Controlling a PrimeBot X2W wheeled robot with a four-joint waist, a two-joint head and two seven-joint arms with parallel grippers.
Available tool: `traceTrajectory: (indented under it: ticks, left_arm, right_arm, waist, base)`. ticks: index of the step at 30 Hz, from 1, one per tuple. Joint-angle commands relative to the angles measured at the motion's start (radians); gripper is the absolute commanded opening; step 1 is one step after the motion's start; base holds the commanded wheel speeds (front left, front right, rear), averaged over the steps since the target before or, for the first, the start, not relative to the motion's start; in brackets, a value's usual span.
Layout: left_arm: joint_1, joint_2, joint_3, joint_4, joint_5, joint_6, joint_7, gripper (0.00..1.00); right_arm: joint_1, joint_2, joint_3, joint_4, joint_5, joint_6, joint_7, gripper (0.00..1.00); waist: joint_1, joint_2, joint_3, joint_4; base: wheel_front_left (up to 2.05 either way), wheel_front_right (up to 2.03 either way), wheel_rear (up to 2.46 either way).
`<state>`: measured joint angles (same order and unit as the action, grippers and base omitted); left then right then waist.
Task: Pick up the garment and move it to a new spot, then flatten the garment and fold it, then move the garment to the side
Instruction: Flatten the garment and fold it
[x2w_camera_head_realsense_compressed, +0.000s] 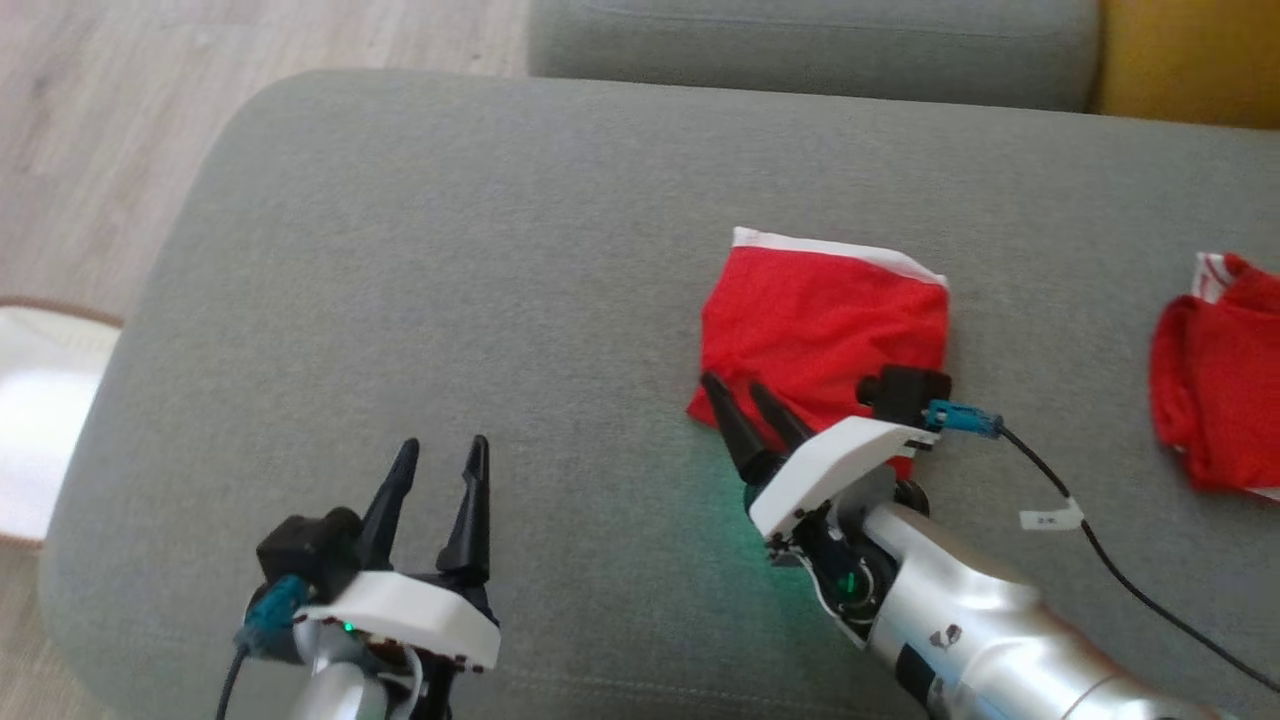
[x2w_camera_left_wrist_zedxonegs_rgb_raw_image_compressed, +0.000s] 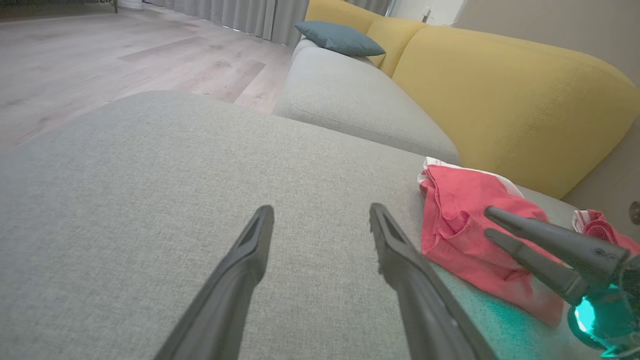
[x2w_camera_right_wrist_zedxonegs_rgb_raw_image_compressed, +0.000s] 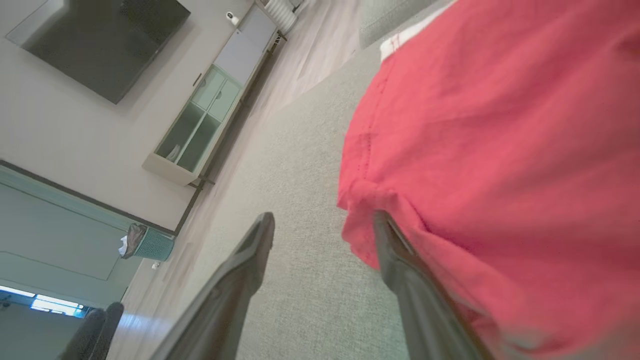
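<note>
The garment (x2w_camera_head_realsense_compressed: 825, 325) is red with a white band along its far edge, and it lies folded on the grey sofa cushion (x2w_camera_head_realsense_compressed: 450, 280). My right gripper (x2w_camera_head_realsense_compressed: 740, 392) is open at the garment's near left corner, with nothing between its fingers. In the right wrist view the garment (x2w_camera_right_wrist_zedxonegs_rgb_raw_image_compressed: 500, 150) lies against the right finger while the gripper (x2w_camera_right_wrist_zedxonegs_rgb_raw_image_compressed: 322, 220) stands open over bare cushion. My left gripper (x2w_camera_head_realsense_compressed: 442, 455) is open over bare cushion to the left, well apart from the cloth. The left wrist view shows this gripper (x2w_camera_left_wrist_zedxonegs_rgb_raw_image_compressed: 320, 212) open, with the garment (x2w_camera_left_wrist_zedxonegs_rgb_raw_image_compressed: 465, 220) to its right.
A second red garment (x2w_camera_head_realsense_compressed: 1215, 380) lies crumpled at the right edge. A cable (x2w_camera_head_realsense_compressed: 1100, 540) trails from my right wrist across the cushion. A white basket (x2w_camera_head_realsense_compressed: 40, 400) stands on the floor at the left. A yellow backrest (x2w_camera_left_wrist_zedxonegs_rgb_raw_image_compressed: 500, 95) rises behind the cushion.
</note>
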<state>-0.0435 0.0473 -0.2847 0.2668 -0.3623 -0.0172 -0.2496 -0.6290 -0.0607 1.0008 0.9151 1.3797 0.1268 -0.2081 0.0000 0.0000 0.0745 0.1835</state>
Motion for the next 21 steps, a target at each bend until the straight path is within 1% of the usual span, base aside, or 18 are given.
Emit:
traceTrajectory:
  ticks: [1,4,7,9,11,13,16,19,20,21]
  left_arm:
    - [-0.037,0.003,0.043,-0.037,0.009,0.002,-0.012,1.0]
    - [-0.041,0.003,0.056,-0.044,0.013,0.0,-0.012,1.0]
    - [-0.048,0.003,0.069,-0.055,0.017,-0.001,-0.012,1.0]
    - [-0.054,0.003,0.081,-0.069,0.017,0.0,-0.012,1.0]
    - [-0.06,0.003,0.092,-0.084,0.012,0.001,-0.012,1.0]
    - [-0.066,0.003,0.1,-0.099,0.011,0.002,-0.012,1.0]
    - [-0.073,0.003,0.113,-0.121,0.008,0.001,-0.012,1.0]
    - [-0.078,0.003,0.123,-0.141,0.006,0.001,-0.012,1.0]
    - [-0.078,0.003,0.123,-0.141,0.006,0.001,-0.012,1.0]
    - [-0.079,0.003,0.126,-0.147,0.006,0.001,-0.012,1.0]
  right_arm:
    - [-0.04,0.01,0.019,-0.039,-0.023,0.004,-0.025,1.0]
    - [-0.053,0.01,0.018,-0.048,-0.062,0.004,-0.044,1.0]
    - [-0.071,0.0,-0.023,-0.044,-0.126,0.004,-0.052,1.0]
    - [-0.082,-0.03,-0.092,-0.056,-0.208,0.004,-0.053,1.0]
    - [-0.072,-0.061,-0.17,-0.078,-0.317,0.004,-0.053,1.0]
    - [-0.041,-0.084,-0.263,-0.112,-0.423,0.004,-0.053,1.0]
    - [0.025,-0.112,-0.416,-0.184,-0.617,0.004,-0.053,1.0]
    - [0.118,-0.111,-0.574,-0.282,-0.831,0.004,-0.053,1.0]
    - [0.118,-0.111,-0.574,-0.282,-0.831,0.004,-0.053,1.0]
    - [0.154,-0.1,-0.627,-0.318,-0.894,0.004,-0.053,1.0]
  waist:
    - [0.0,0.0,-0.011,-0.038]
    - [0.0,0.0,-0.022,-0.076]
    - [0.0,0.0,-0.029,-0.109]
    - [0.0,0.0,-0.033,-0.13]
    - [0.0,0.0,-0.035,-0.149]
    - [0.0,0.0,-0.036,-0.165]
    - [0.0,0.0,-0.035,-0.188]
    - [0.0,0.0,-0.032,-0.207]
    - [0.0,0.0,-0.032,-0.207]
    - [0.0,0.0,-0.031,-0.212]
  base:
    - [0.0,0.0,0.0]
    - [0.0,0.0,0.0]
    - [0.0,0.0,0.0]
    - [0.0,0.0,0.0]
    - [0.0,0.0,0.0]
    - [0.0,0.0,0.0]
    - [0.0,0.0,0.0]
    - [0.0,0.0,0.0]
    - [0.0,0.0,0.0]
    - [0.0,0.0,0.0]
